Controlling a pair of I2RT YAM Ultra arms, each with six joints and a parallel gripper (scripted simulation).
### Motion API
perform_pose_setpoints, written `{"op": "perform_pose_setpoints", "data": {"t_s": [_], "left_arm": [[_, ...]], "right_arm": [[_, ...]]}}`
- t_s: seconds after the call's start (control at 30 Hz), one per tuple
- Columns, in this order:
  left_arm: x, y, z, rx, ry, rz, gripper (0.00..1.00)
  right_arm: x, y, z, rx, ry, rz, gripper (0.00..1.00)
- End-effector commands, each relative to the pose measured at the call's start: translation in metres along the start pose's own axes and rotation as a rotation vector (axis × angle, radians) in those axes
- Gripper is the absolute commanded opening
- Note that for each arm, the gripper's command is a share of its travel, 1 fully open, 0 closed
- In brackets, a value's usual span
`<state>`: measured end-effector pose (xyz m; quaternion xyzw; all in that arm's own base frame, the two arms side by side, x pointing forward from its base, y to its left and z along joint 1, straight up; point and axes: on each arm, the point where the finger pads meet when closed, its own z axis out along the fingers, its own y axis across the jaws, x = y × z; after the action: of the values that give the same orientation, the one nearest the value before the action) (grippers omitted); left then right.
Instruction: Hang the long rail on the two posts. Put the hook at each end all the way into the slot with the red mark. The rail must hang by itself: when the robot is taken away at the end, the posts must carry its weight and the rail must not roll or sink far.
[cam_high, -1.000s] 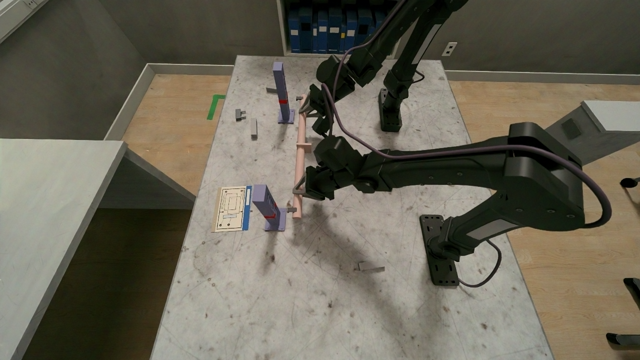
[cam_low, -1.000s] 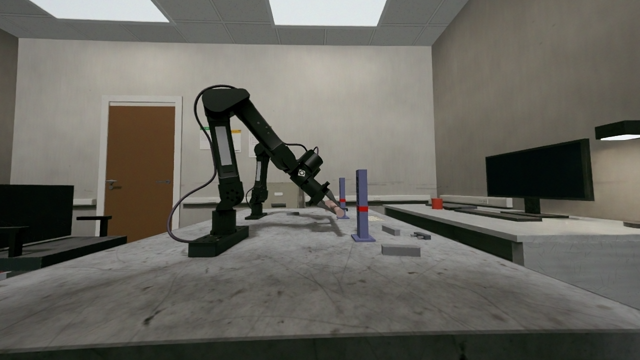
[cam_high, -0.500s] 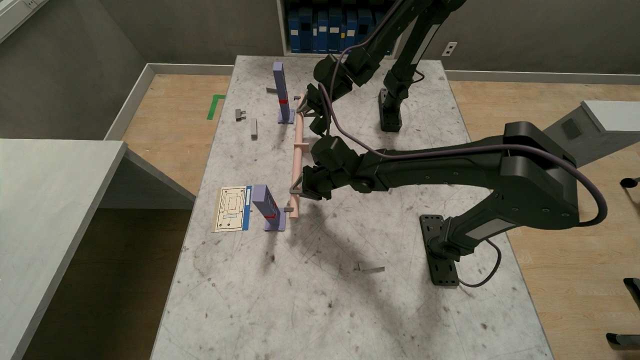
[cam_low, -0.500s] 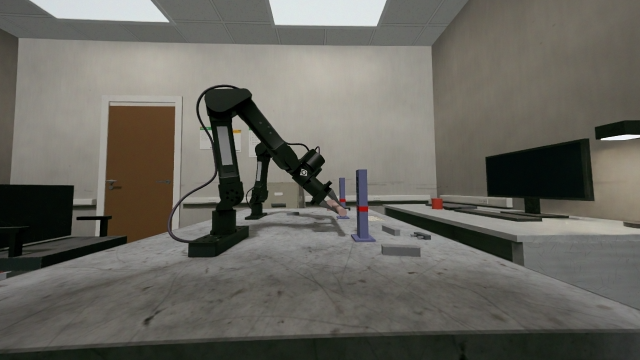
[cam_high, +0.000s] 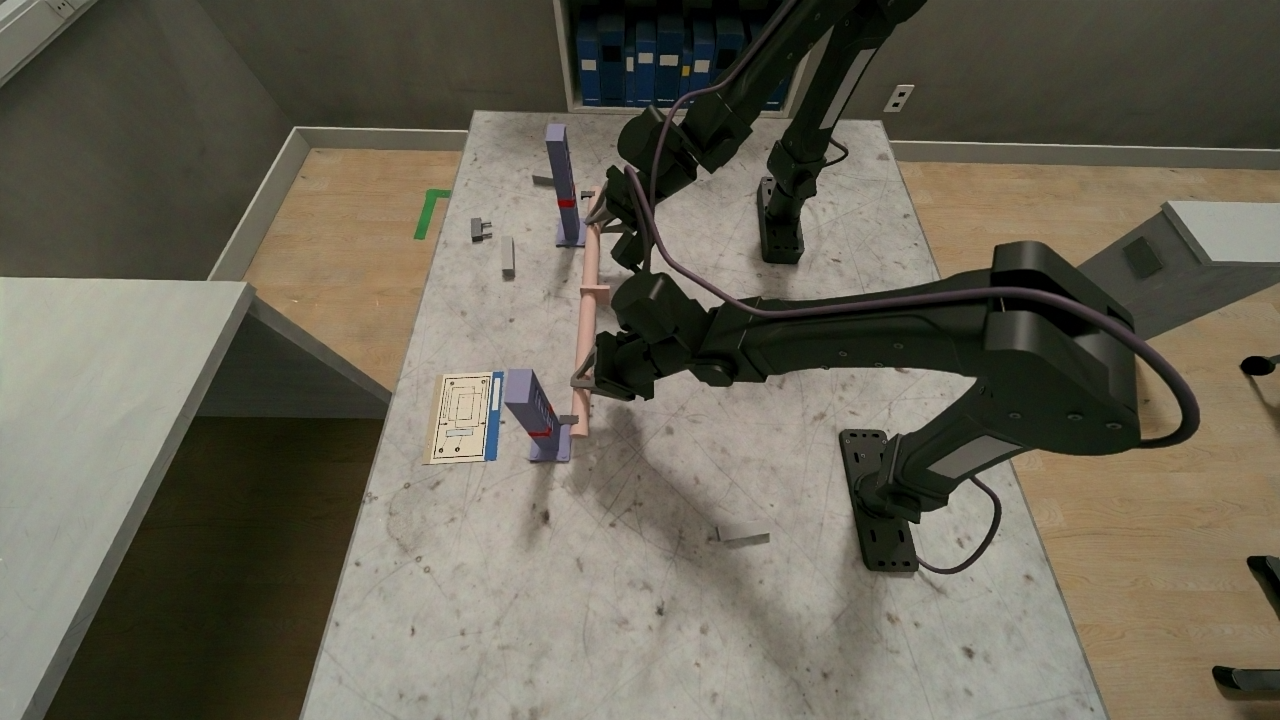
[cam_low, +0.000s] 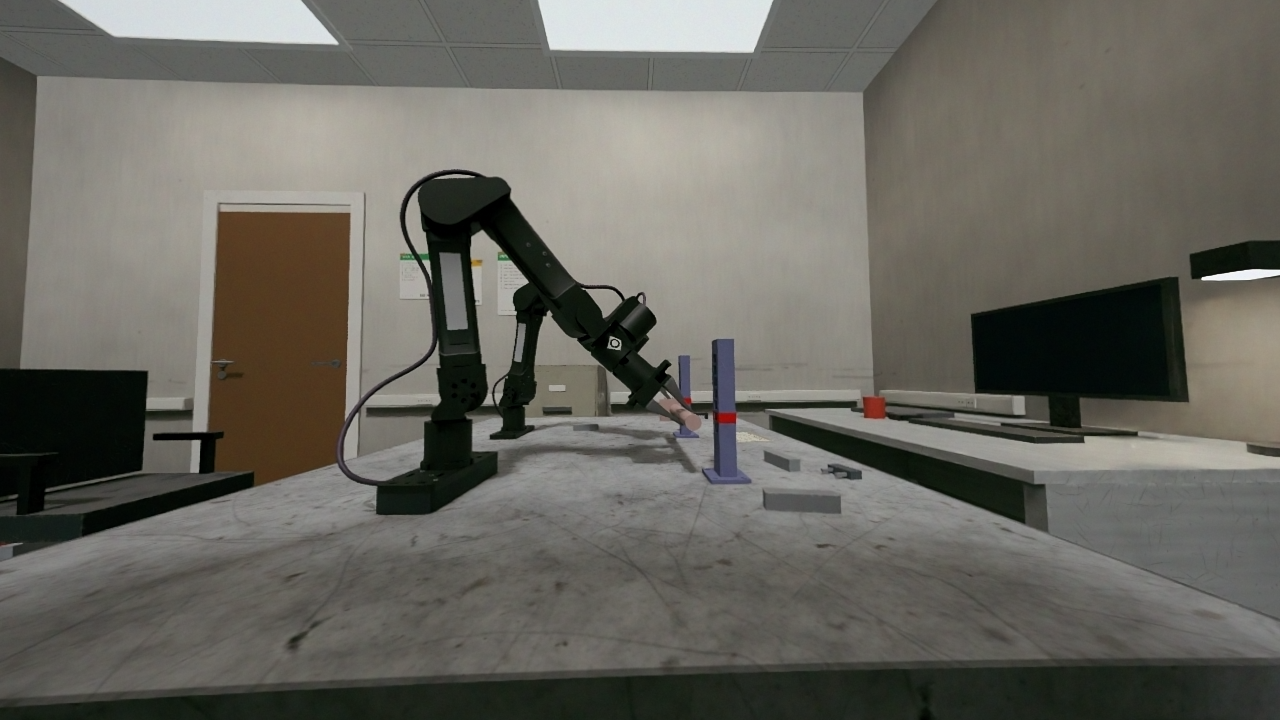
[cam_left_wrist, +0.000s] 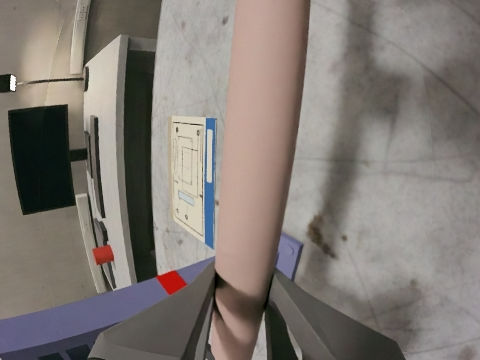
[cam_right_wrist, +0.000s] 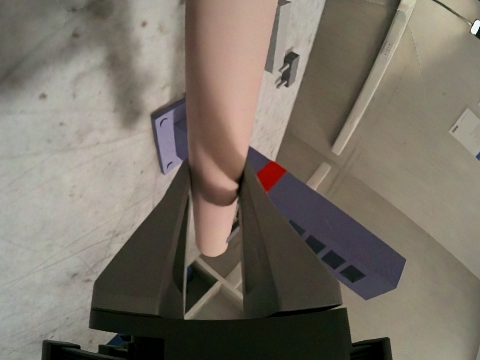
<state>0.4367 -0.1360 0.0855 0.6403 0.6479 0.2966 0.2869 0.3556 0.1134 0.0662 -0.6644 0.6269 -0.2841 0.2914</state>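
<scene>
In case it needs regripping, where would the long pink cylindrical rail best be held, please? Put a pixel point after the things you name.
Probably grip the rail (cam_high: 586, 331) (cam_low: 689, 418) (cam_left_wrist: 265, 125) (cam_right_wrist: 225, 75) on its round shaft just inboard of each grey hook (cam_high: 568, 419) (cam_high: 587, 194), coming from the arms' side, because the hooks point toward the purple slotted posts (cam_high: 528, 407) (cam_high: 558, 161) (cam_low: 723, 385) (cam_low: 683, 376) (cam_left_wrist: 75, 302) (cam_right_wrist: 350, 225).
</scene>
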Motion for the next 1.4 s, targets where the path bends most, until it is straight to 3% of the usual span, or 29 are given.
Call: {"op": "perform_pose_setpoints", "data": {"t_s": [0.0, 1.37], "left_arm": [[-0.001, 0.031, -0.004, -0.073, -0.009, -0.019, 0.19], [-0.001, 0.050, 0.015, -0.074, -0.006, -0.019, 0.19]], "right_arm": [[-0.002, -0.033, -0.001, 0.081, -0.004, 0.021, 0.19], [-0.002, -0.052, 0.019, 0.082, -0.007, 0.021, 0.19]]}}
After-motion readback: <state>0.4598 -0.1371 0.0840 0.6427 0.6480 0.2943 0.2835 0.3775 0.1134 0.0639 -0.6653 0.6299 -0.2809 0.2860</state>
